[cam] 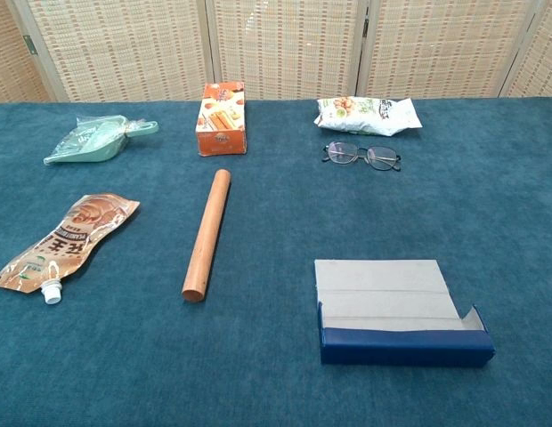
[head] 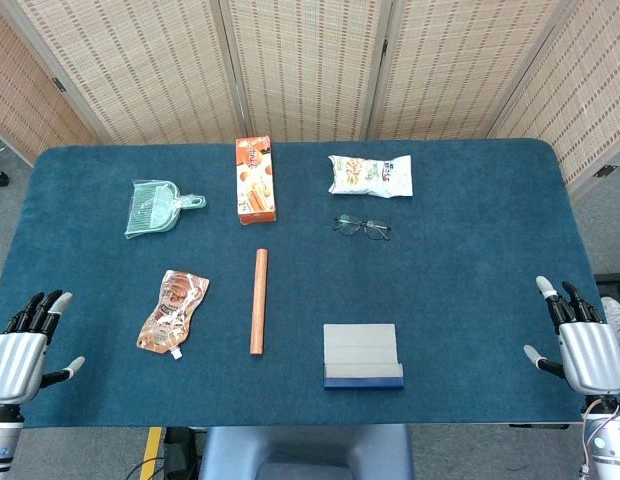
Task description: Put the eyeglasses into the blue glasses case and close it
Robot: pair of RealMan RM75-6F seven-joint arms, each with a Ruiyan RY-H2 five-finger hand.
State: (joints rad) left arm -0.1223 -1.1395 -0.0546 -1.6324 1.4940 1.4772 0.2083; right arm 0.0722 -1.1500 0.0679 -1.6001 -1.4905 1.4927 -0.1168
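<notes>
The eyeglasses (head: 362, 227) (cam: 361, 156), thin dark-framed, lie on the blue tablecloth just in front of a white snack bag. The blue glasses case (head: 362, 356) (cam: 393, 313) sits near the front edge, its grey-lined lid folded open and flat behind the blue tray. My left hand (head: 22, 348) hovers at the front left corner, fingers spread, holding nothing. My right hand (head: 582, 341) hovers at the front right corner, fingers also spread and empty. Both hands are far from the glasses and case. The chest view shows neither hand.
An orange snack box (head: 255, 179) (cam: 222, 118) and white snack bag (head: 370, 175) (cam: 369, 115) stand at the back. A green dustpan (head: 155, 209) (cam: 96, 140), a brown spouted pouch (head: 172, 311) (cam: 64, 242) and a wooden rolling pin (head: 258, 300) (cam: 207, 232) lie left of centre.
</notes>
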